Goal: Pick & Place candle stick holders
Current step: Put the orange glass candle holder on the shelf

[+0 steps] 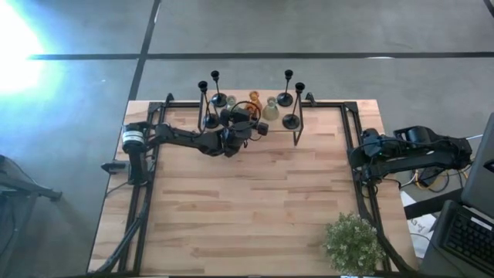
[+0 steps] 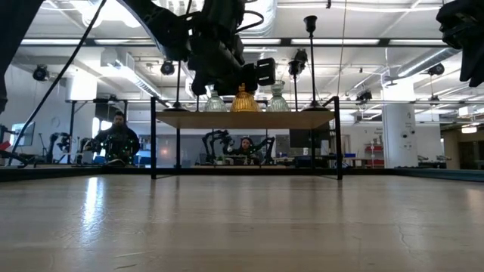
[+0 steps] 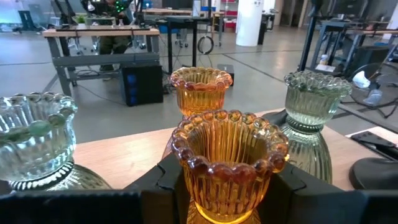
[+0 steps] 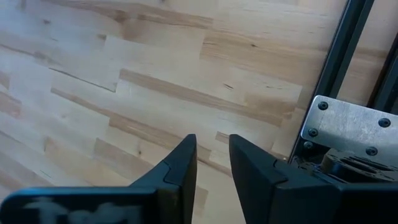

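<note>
On a raised shelf [image 2: 302,119] at the table's far edge stand several black candle stick holders [image 1: 291,121] with thin stems. Between them are squat glass ones: an amber one [image 3: 200,87] and two pale-green ones [image 3: 311,112] [image 3: 34,143], all resting on their feet. My left gripper [image 3: 227,186] reaches level over the shelf and is shut on a second amber holder [image 3: 227,162], which stands in front of the first. My right gripper [image 4: 212,162] hangs over the table's right edge, pointing down, its fingers a little apart with nothing between them. My left gripper pinches the amber holder between its two fingers, low on the ribbed cup [image 3: 205,196], one finger [image 3: 165,180] on each side. The fingers come level from the table's near left. The holder stands upright. The gripper hides its foot, so whether it rests on the shelf does not show.
A green potted plant [image 1: 353,243] stands at the table's near right corner. The black frame rails [image 1: 355,154] run along the table's sides. People sit at benches in the room behind the shelf [image 2: 117,136].
</note>
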